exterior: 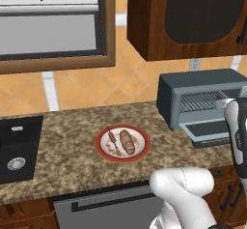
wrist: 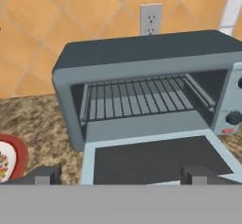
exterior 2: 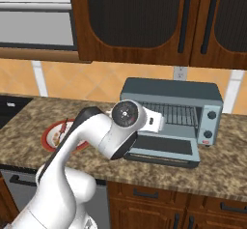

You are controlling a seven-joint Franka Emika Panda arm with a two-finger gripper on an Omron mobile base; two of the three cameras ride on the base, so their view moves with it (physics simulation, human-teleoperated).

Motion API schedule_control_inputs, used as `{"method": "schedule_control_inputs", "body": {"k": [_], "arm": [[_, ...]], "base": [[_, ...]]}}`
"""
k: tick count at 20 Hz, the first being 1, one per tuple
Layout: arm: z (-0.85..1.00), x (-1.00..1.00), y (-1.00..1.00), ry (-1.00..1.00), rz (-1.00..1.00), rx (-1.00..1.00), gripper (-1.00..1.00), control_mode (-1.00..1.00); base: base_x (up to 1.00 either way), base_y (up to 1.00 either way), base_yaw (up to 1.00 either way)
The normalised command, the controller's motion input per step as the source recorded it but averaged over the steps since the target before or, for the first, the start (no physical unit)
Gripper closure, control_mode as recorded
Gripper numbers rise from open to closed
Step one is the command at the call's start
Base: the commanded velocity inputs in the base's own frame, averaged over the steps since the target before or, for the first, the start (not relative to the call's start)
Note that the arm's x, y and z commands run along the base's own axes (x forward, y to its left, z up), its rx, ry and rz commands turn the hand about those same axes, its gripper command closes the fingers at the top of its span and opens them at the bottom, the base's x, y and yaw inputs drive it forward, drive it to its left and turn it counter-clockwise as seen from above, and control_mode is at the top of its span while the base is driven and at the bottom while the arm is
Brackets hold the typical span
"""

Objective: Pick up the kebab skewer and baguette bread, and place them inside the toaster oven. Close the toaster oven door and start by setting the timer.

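Speckled granite tabletop [exterior: 67, 150] carries everything. Above it the jaws stand wide and hold nothing, facing the toaster oven [wrist: 142, 76], whose toaster oven door [wrist: 156, 159] lies dropped open below its wire rack [wrist: 142, 100]. Well to the left, the kebab skewer [exterior: 113, 137] and baguette bread [exterior: 127, 141] lie side by side on a red-rimmed plate [exterior: 100, 145].

- You see a speckled granite bench [exterior: 67, 146] running across the kitchen.
- A red-rimmed plate [exterior: 102, 148] sits mid-bench.
- A black sink [exterior: 19, 148] lies at your far left (drain visible).
- A wall outlet [wrist: 151, 19] sits on the orange tiled backsplash [exterior: 91, 85].
- Dark wooden cabinets [exterior 2: 144, 20] hang above.
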Motion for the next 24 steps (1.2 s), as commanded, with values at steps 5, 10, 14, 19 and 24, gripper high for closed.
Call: {"method": "schedule_control_inputs", "body": {"k": [5, 10, 14, 19, 24], "arm": [[-0.23, 0.26, -0.16, 0.00, 0.00, 0.00, -1.00, -1.00], [-0.25, 0.29, -0.03, -0.02, 0.03, -0.01, -1.00, -1.00], [-0.32, 0.26, -0.09, -0.07, 0.02, -0.06, -1.00, -1.00], [-0.24, 0.31, 0.00, -0.07, 0.00, -0.06, -1.00, -1.00], [-0.12, 0.42, -0.04, -0.02, 0.00, -0.01, -1.00, -1.00]], "base": [[0.00, 0.00, 0.00], [0.00, 0.00, 0.00], [0.00, 0.00, 0.00], [0.00, 0.00, 0.00], [0.00, 0.00, 0.00]]}}
